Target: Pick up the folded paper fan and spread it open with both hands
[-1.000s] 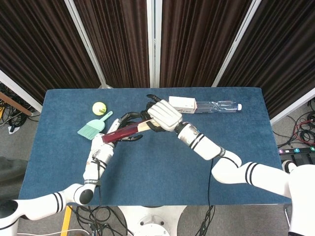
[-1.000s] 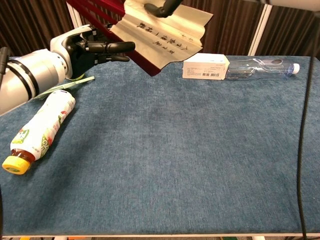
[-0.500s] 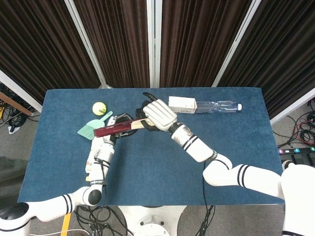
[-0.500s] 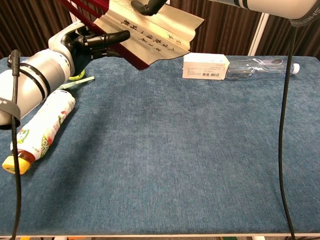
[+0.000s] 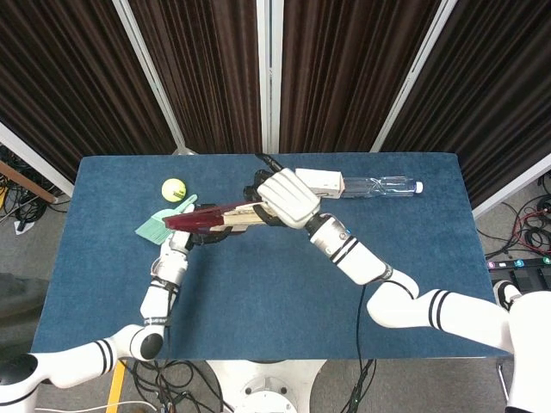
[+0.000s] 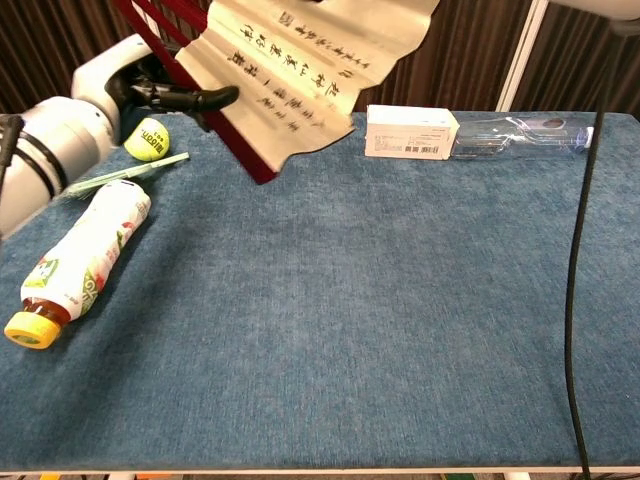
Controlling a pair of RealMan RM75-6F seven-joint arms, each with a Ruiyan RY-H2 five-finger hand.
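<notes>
The paper fan [image 6: 290, 70] is held up above the table, partly spread. Its cream paper carries black calligraphy and its dark red ribs [image 6: 165, 20] run up to the top left. The head view shows the fan [image 5: 232, 217] almost edge-on, as a red and cream strip. My left hand [image 6: 135, 85] grips the rib end at the left, its dark fingers pointing right under the paper; in the head view this left hand [image 5: 196, 237] is mostly hidden beneath the fan. My right hand [image 5: 288, 198] holds the fan's right side from above and is cut off in the chest view.
A tennis ball [image 6: 145, 138] and a teal brush [image 5: 159, 225] lie at the back left. A drink bottle [image 6: 85, 250] with a yellow cap lies near the left edge. A white box [image 6: 412, 131] and a clear water bottle [image 6: 520, 135] lie along the far edge.
The fan has spread wider, with more lettered paper showing. My left hand has drawn the ribs leftward, uncovering the tennis ball, and my right hand has risen slightly.
</notes>
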